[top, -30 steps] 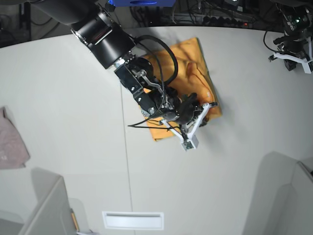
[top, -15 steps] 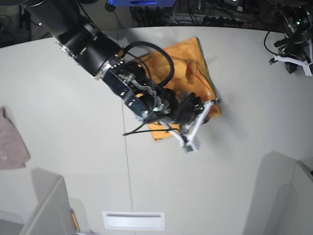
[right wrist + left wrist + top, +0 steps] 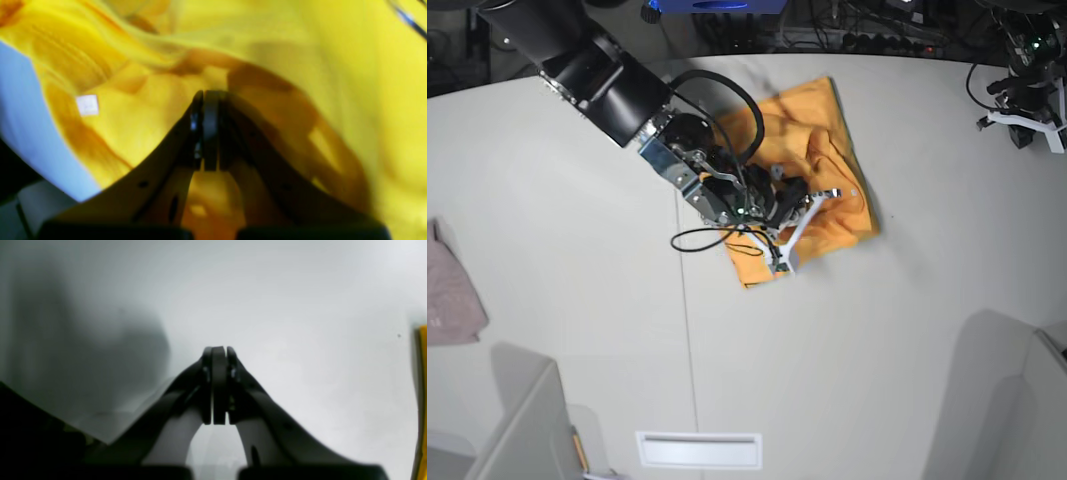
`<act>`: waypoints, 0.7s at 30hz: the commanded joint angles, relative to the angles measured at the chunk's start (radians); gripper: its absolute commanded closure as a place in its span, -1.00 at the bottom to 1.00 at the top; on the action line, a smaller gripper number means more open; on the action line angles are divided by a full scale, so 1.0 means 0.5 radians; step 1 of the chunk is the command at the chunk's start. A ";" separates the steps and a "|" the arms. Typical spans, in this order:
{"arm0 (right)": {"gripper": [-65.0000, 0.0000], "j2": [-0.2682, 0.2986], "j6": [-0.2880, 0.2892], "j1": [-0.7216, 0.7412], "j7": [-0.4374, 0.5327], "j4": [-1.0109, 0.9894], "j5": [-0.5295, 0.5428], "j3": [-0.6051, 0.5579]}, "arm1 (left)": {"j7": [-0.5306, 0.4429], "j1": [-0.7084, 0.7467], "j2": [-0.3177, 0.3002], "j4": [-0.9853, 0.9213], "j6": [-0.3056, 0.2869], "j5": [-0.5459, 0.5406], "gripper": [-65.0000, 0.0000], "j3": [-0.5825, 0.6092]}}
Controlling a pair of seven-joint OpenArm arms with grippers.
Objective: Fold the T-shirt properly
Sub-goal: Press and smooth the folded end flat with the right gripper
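The orange-yellow T-shirt (image 3: pixel 839 165) lies folded into a rumpled rectangle at the back middle of the white table (image 3: pixel 577 220). My right gripper (image 3: pixel 804 217) hovers low over the shirt's front half, fingers together. In the right wrist view, which is blurred, the shut gripper (image 3: pixel 204 96) has yellow cloth (image 3: pixel 367 83) all around it, with nothing visible between the fingers. My left gripper (image 3: pixel 1025 125) rests at the far right back of the table. In its wrist view it (image 3: pixel 215 350) is shut over bare table, with a sliver of the shirt (image 3: pixel 423 373) at the right edge.
A small pale pink-grey cloth (image 3: pixel 449 295) lies at the table's left edge. Grey box-like shapes stand at front left (image 3: pixel 522 430) and front right (image 3: pixel 997 400). A white slot (image 3: pixel 699 450) sits at the front edge. Cables run behind the table.
My right gripper has pulled back and to the left, from over the shirt's front right corner to over its front half. That corner now shows. The left arm has not moved.
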 commanded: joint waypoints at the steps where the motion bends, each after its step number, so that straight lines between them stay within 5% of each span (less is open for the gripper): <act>1: 1.00 -0.047 0.042 0.092 0.077 -0.025 0.001 -0.025 | -0.039 0.010 -0.027 0.039 -0.004 -0.003 1.00 -0.013; 7: 1.00 -0.280 0.177 0.212 0.387 -0.292 0.001 -0.105 | -0.039 0.007 -0.027 0.039 -0.004 -0.003 1.00 -0.013; 16: 1.00 -0.296 0.180 0.203 0.976 -0.335 0.013 -0.105 | -0.039 -0.005 -0.030 0.027 -0.004 -0.003 1.00 -0.007; 21: 1.00 -0.290 0.174 0.206 0.673 -0.258 0.010 -0.197 | -0.039 -0.027 -0.024 0.027 -0.004 -0.003 1.00 0.008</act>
